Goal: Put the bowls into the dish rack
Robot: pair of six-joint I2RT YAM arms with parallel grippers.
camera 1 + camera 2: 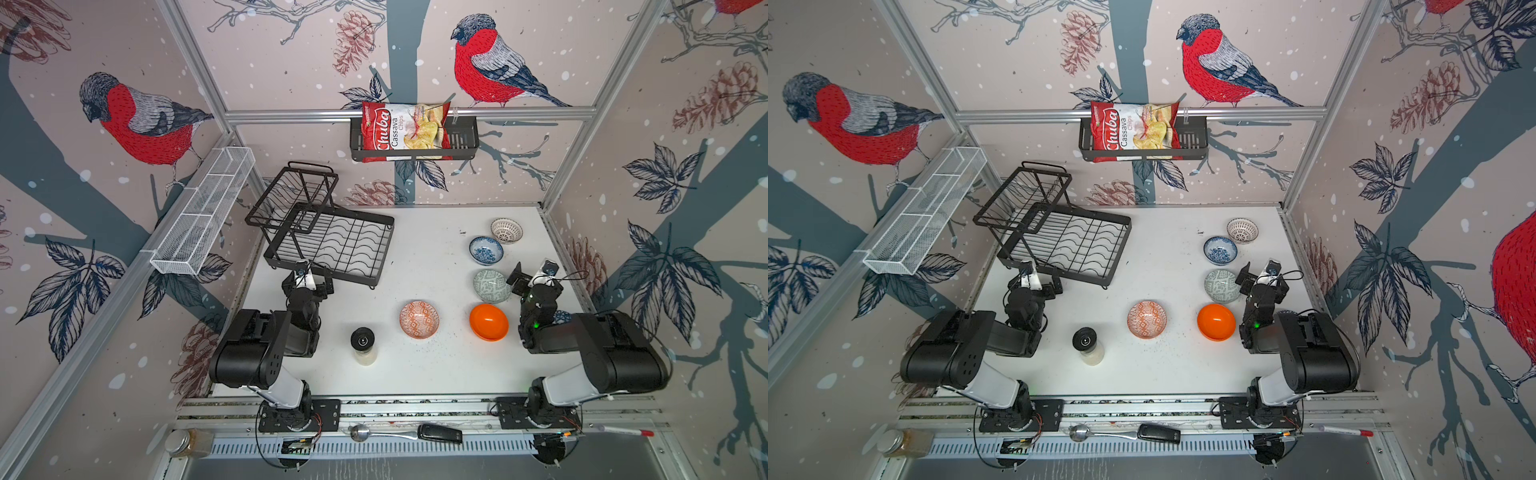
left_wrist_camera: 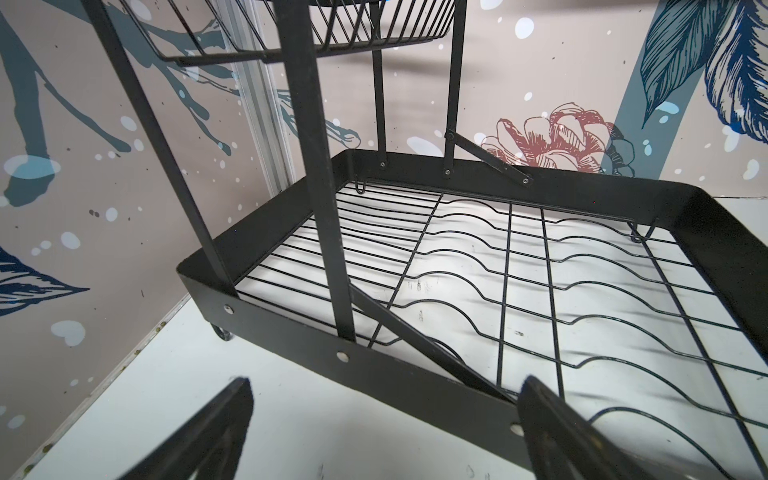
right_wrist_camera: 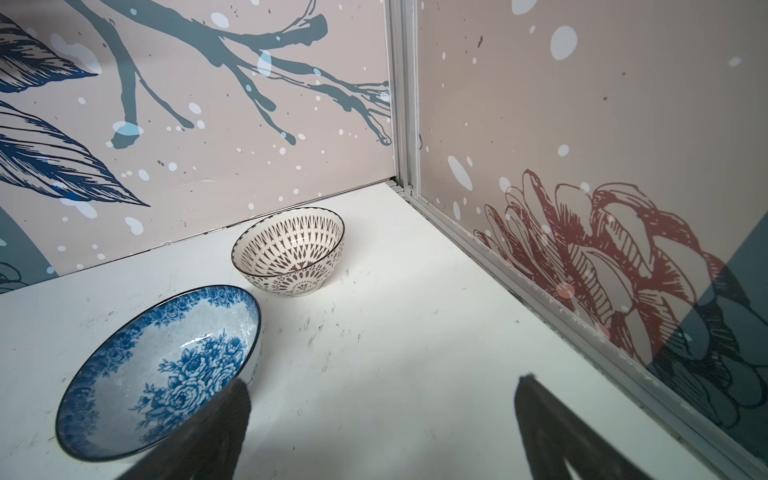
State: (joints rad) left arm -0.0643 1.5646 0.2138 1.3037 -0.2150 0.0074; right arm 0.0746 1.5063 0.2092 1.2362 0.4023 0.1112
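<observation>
The black two-tier dish rack point(image 1: 332, 245) point(image 1: 1067, 245) stands empty at the back left. In both top views four bowls sit on the right: white with brown lattice point(image 1: 506, 230), blue-white point(image 1: 486, 250), grey-green point(image 1: 491, 285) and plain orange point(image 1: 488, 322); an orange-white one sits near the centre. Another blue-white bowl point(image 1: 562, 316) peeks out behind the right arm. My left gripper point(image 1: 308, 279) point(image 2: 384, 386) is open just before the rack's front rim point(image 2: 415, 374). My right gripper point(image 1: 536, 276) point(image 3: 382, 390) is open and empty beside the blue-white bowl point(image 3: 158, 374), with the lattice bowl point(image 3: 291, 249) farther back.
A jar with a black lid point(image 1: 363, 345) stands at front centre. A chips bag point(image 1: 405, 129) fills the black wall basket. A white mesh shelf point(image 1: 203, 212) hangs on the left wall. A spoon point(image 1: 361, 432), a jar point(image 1: 187, 442) and a marker point(image 1: 623, 431) lie on the front rail.
</observation>
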